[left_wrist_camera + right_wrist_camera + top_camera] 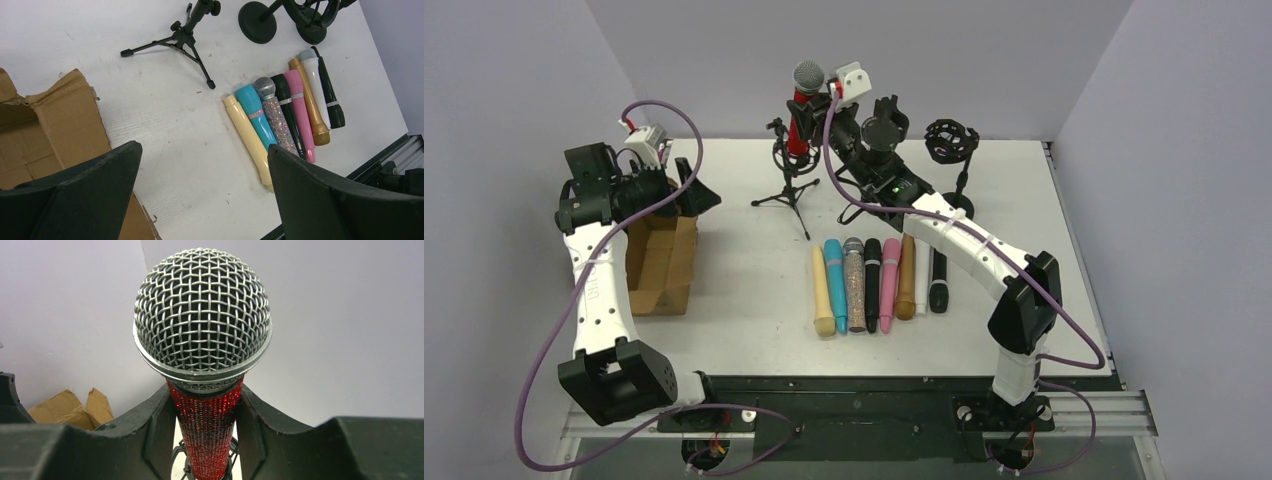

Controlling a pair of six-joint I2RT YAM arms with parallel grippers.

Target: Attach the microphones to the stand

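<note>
My right gripper (pixel 206 395) is shut on the red microphone (pixel 207 432) just under its grey mesh head (pixel 202 315), holding it upright. The red microphone (pixel 801 120) stands over the black tripod stand (pixel 789 185), its lower end at the stand's clip ring (pixel 184 460); how deep it sits is hidden. Several more microphones lie in a row on the table: cream (pixel 822 290), teal (pixel 836 283), glittery (pixel 855 285), black (pixel 872 283), pink (pixel 889 283), golden (pixel 906 278), white (pixel 315 80) and another black one (pixel 938 280). My left gripper (pixel 205 150) hangs open and empty beside the box.
An open cardboard box (pixel 659 265) sits at the table's left, under my left arm. Two round-based stands (pixel 257 22) with shock mounts (pixel 951 140) stand at the back right. The right arm (pixel 964 240) stretches across above the far ends of the row.
</note>
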